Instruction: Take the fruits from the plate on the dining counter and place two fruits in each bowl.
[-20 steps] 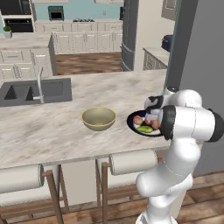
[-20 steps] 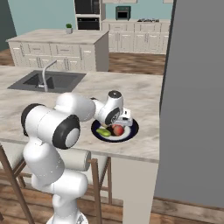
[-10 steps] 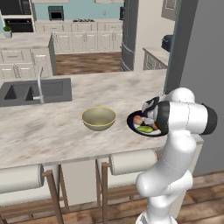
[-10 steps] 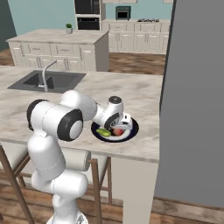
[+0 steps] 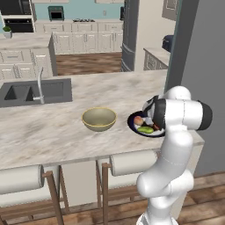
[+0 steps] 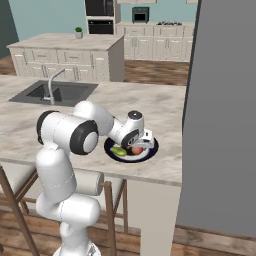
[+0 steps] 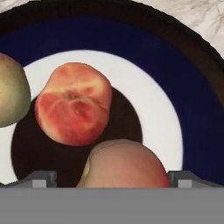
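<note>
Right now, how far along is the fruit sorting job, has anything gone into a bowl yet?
Nothing looks done yet: the tan bowl on the dining counter sits empty, and the fruits are on the plate. In hand: the gripper is low over the plate, with a pale reddish fruit between its fingertips; whether it is gripped I cannot tell. Left: moving every fruit, including the red one and the green one.

The fruits (image 7: 72, 109) lie on the plate (image 5: 133, 125), right of the bowl (image 5: 99, 119) on the dining counter (image 5: 52, 132)
</note>
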